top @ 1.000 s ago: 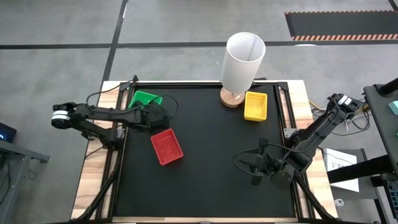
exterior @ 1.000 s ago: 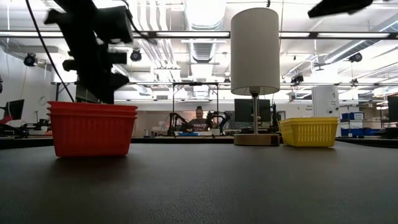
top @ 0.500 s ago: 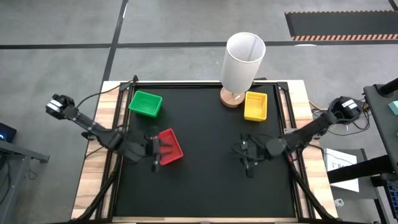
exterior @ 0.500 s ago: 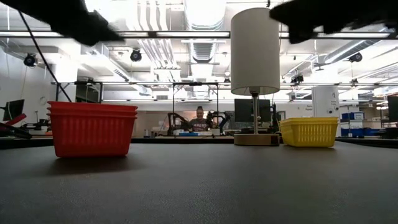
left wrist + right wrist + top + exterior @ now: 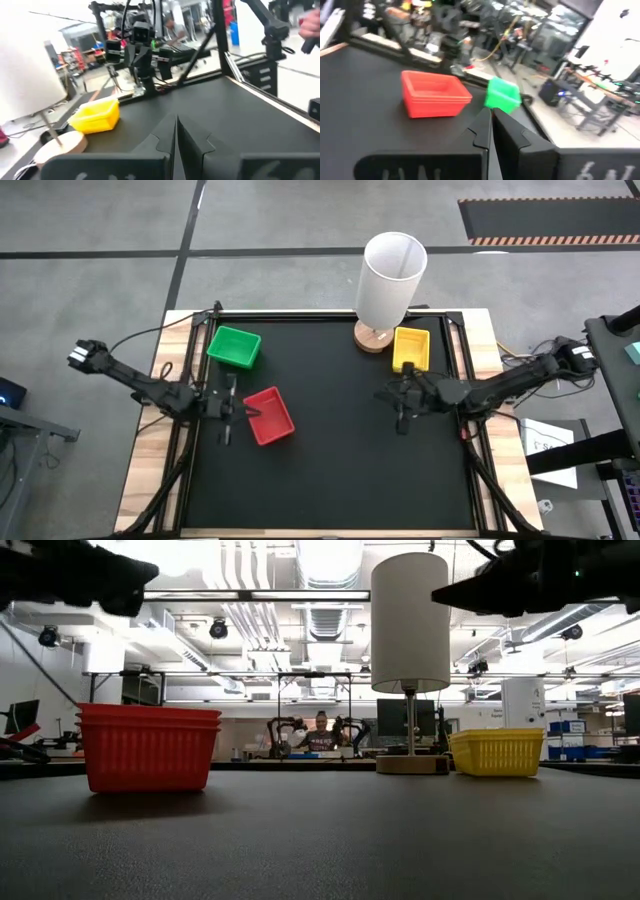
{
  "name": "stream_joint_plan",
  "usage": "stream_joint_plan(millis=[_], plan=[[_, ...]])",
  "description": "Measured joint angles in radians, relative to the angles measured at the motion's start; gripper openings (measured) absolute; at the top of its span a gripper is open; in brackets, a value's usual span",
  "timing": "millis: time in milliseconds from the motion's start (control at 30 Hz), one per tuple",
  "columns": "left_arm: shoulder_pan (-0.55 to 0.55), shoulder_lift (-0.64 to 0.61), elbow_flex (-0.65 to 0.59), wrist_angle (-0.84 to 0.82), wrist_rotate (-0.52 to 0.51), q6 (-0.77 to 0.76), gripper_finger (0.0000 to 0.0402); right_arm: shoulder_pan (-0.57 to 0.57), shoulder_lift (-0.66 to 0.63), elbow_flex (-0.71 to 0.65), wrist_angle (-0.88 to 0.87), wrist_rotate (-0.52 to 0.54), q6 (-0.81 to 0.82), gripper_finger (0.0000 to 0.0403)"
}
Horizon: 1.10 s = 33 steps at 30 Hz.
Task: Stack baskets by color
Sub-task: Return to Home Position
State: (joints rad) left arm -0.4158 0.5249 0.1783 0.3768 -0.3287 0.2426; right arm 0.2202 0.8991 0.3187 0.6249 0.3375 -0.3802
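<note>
A stack of red baskets (image 5: 268, 415) (image 5: 150, 745) (image 5: 435, 95) rests on its base left of the table's middle. A green basket (image 5: 234, 346) (image 5: 502, 95) stands behind it at the far left. A yellow basket (image 5: 410, 350) (image 5: 497, 752) (image 5: 95, 116) sits at the far right. My left gripper (image 5: 245, 409) (image 5: 176, 131) hovers shut and level just left of the red stack, holding nothing. My right gripper (image 5: 385, 395) (image 5: 490, 125) hovers shut and level in front of the yellow basket, pointing toward the red stack.
A tall white cylinder (image 5: 390, 278) (image 5: 410, 625) on a round wooden base (image 5: 371, 337) (image 5: 60, 145) stands at the far edge, right beside the yellow basket. The black table top (image 5: 330, 470) lies bare between the baskets and toward the near edge.
My left gripper has swung from the green basket toward the near edge, to just left of the red stack, tipped up to level and shut. My right gripper has gone from the near right toward the far edge, levelled out and shut. No basket has moved.
</note>
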Motion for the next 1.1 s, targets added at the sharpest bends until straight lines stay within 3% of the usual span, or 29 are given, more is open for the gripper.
stream_joint_plan(millis=[233, 333, 433, 567, 767, 1100], plan=[[0.002, -0.227, -0.148, -0.001, -0.112, 0.009, 0.0, -0.052, -0.27, -0.162, -0.012, 0.004, -0.02, 0.0008], [0.002, -0.307, -0.168, -0.06, -0.142, -0.002, 0.0, -0.111, -0.362, -0.216, -0.009, -0.043, -0.04, 0.0008], [0.002, -0.355, -0.169, -0.065, -0.151, -0.018, 0.0, -0.185, -0.423, -0.247, -0.03, -0.12, -0.05, 0.0008], [0.002, -0.403, -0.168, -0.069, -0.15, -0.017, 0.0, -0.243, -0.516, -0.297, -0.035, -0.122, -0.136, 0.0008], [0.002, -0.435, -0.169, -0.074, -0.153, 0.001, 0.0, -0.247, -0.641, -0.307, -0.059, -0.181, -0.136, 0.0008], [0.002, -0.427, -0.17, -0.073, -0.154, 0.001, 0.0, -0.247, -0.694, -0.307, -0.077, -0.014, 0.024, 0.0009]])
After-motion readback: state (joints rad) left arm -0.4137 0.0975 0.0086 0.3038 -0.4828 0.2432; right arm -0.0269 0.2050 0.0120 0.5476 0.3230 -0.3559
